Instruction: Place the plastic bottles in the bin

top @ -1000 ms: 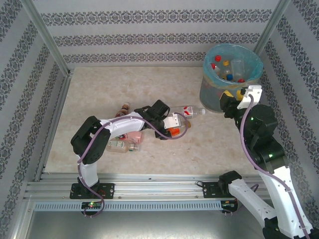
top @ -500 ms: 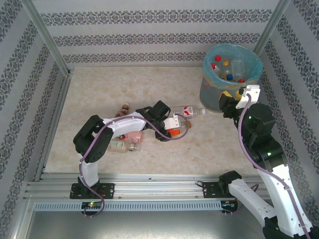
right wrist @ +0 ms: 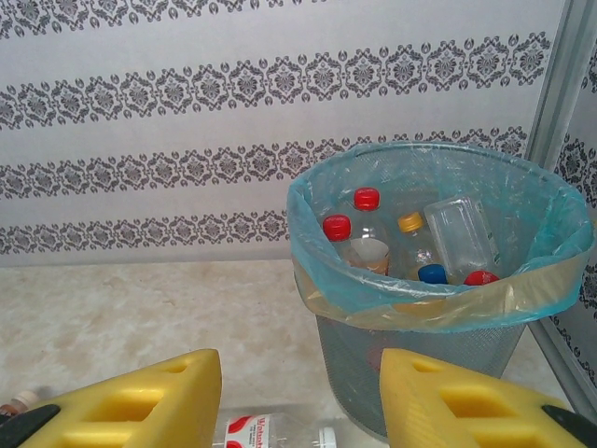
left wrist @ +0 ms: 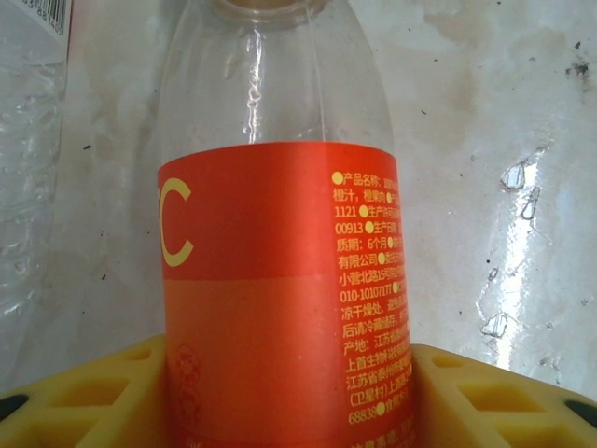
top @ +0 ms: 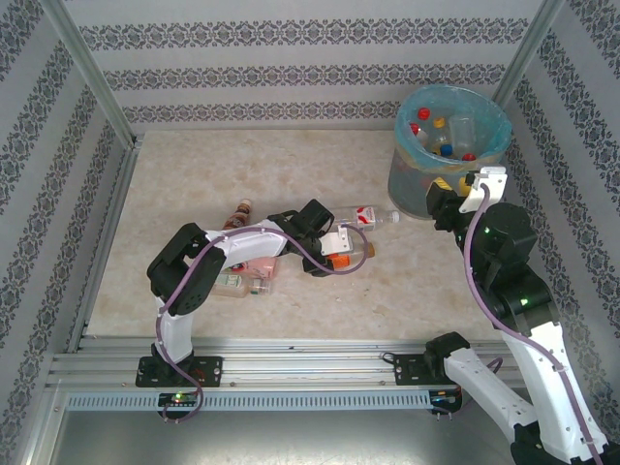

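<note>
My left gripper (top: 341,250) is low over the middle of the table, closing on a clear plastic bottle with an orange label (top: 339,257). In the left wrist view that bottle (left wrist: 280,280) stands between the two yellow fingers (left wrist: 84,397), which are just closing on its sides. Just beyond it, a bottle with a red-and-white label and a white cap (top: 373,216) lies on the table. My right gripper (top: 441,205) hangs open beside the bin (top: 407,145), nothing between its fingers (right wrist: 121,401). The bin (right wrist: 420,308), lined with a blue bag, holds several bottles (right wrist: 366,224).
More bottles lie under and left of my left arm (top: 237,281), with a brown-capped one further back (top: 242,208). Patterned walls close off the back and both sides. The white-capped bottle (right wrist: 270,431) lies just below and ahead of my right gripper.
My left arm's elbow has swung slightly to the right while its gripper stays at the orange-labelled bottle. The right arm has hardly moved.
</note>
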